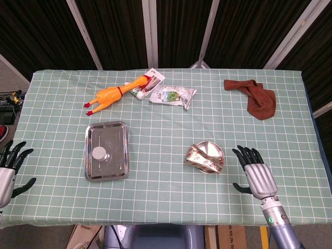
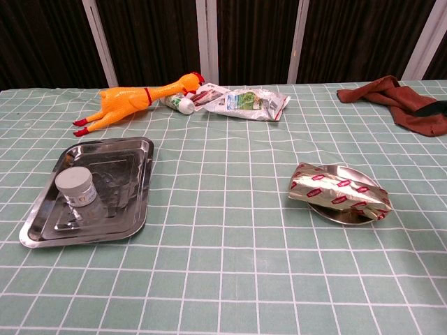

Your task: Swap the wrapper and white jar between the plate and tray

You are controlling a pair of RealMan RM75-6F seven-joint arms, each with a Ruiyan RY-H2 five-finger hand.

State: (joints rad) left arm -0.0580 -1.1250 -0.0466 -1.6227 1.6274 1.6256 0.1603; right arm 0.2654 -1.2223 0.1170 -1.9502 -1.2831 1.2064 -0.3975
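The wrapper (image 1: 204,161) lies slumped across the near left rim of the plate (image 1: 213,149), partly hanging over onto the surface (image 1: 166,197), and that is where trouble is most likely: the foil looks thin and crinkly, so a grasp that closes on only one edge could let it slide free or drag the light, shallow plate along with it. A sideways nudge from spread fingers could also tip the plate or push the wrapper fully off before it is held. The white jar (image 1: 99,153) stands upright in the near left part of the tray (image 1: 107,171), well apart to the left; since both spots are occupied, one item will probably need a temporary resting place, and setting it down carelessly could knock the other. The right robot hand (image 1: 255,175) hovers just to the right of the plate, back of the hand up, fingers apart and pointing toward the far side, grasping nothing; in the chest view only a dark sliver shows at the right edge. The left robot hand (image 1: 7,167) sits at the near left corner, over the left edge of the surface, likewise released with fingers apart, far from the tray.
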